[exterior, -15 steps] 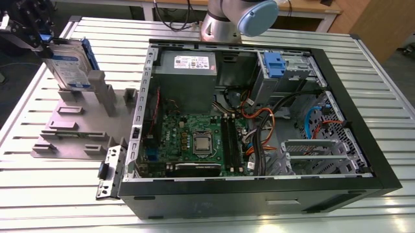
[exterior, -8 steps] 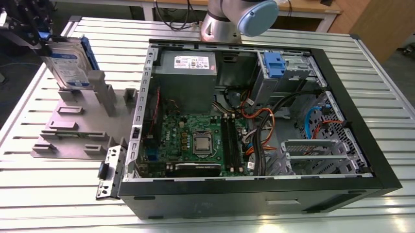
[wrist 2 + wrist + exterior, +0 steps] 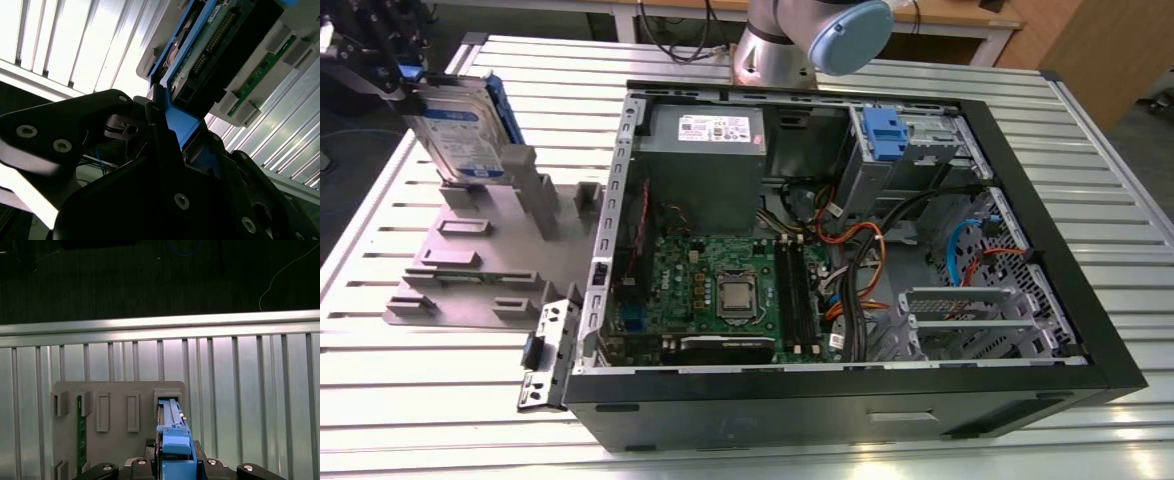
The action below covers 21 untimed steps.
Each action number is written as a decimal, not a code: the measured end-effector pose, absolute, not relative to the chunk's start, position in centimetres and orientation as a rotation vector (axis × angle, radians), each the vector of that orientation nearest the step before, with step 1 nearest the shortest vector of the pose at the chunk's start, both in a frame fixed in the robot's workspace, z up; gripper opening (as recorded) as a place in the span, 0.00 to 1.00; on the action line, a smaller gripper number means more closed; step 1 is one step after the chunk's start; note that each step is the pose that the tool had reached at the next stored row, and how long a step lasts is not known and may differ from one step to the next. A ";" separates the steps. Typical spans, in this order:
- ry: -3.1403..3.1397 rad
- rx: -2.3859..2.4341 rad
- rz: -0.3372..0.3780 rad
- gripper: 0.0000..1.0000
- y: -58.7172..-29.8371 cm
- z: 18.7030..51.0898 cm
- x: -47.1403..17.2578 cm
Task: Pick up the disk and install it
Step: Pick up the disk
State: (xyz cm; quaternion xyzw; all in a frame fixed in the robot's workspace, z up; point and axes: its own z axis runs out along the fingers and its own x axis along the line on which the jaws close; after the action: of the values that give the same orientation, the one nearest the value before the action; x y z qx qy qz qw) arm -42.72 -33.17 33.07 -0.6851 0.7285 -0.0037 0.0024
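The disk [image 3: 460, 130], a silver hard drive with a white-and-blue label and blue side rails, stands on edge at the exterior view's far left. Its lower end is at the upright slot of the grey fixture plate [image 3: 480, 270]; I cannot tell whether it still sits in the slot. My gripper [image 3: 403, 75] is at the disk's upper end, shut on it. In the first wrist view the disk's blue rail [image 3: 172, 427] runs from between my gripper's [image 3: 174, 460] fingers to the slot. The second wrist view shows the disk [image 3: 200, 55] and its circuit side beyond my gripper [image 3: 170, 130].
An open black computer case [image 3: 1067, 240] lies to the exterior view's right of the fixture, with a motherboard [image 3: 720, 285], a grey power supply [image 3: 707, 130] and a silver cage with a blue latch [image 3: 887, 135]. A green memory stick [image 3: 78, 435] sits in the fixture. The arm's base [image 3: 787, 40] stands behind the case.
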 end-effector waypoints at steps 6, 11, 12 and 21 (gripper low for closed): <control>2.285 -2.149 -0.012 0.36 -33.2 33.4 -42.7; 2.285 -2.149 -0.012 0.36 -33.2 33.9 -42.7; 2.285 -2.149 -0.012 0.36 -33.2 34.0 -42.7; 2.285 -2.148 -0.011 0.36 -33.2 34.4 -42.7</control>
State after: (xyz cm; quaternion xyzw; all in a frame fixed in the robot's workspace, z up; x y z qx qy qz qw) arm -42.72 -33.17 34.45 -0.6851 0.7285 -0.0034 0.0027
